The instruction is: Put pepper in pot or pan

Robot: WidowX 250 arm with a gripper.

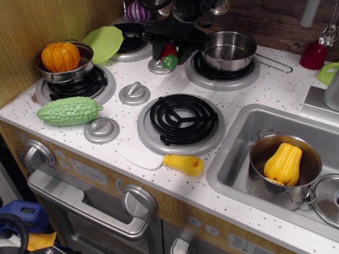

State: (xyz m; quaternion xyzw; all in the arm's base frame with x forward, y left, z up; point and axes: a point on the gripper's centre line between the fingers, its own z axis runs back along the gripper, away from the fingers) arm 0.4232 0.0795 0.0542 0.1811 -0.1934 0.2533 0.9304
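My black gripper (169, 53) is at the back of the stove top, shut on the small red chili pepper (169, 57), whose green stem cap hangs down. It holds the pepper in the air, just left of the shiny steel saucepan (228, 50) with the long wire handle. The saucepan stands empty on the back right burner.
A steel pot with an orange pumpkin (61, 56) is on the left burner. A green gourd (69, 111) lies at the front left. A yellow-handled spatula (183, 164) is at the front. The sink (233, 159) holds a pot with a yellow vegetable (283, 163). A green plate (103, 42) leans at the back left.
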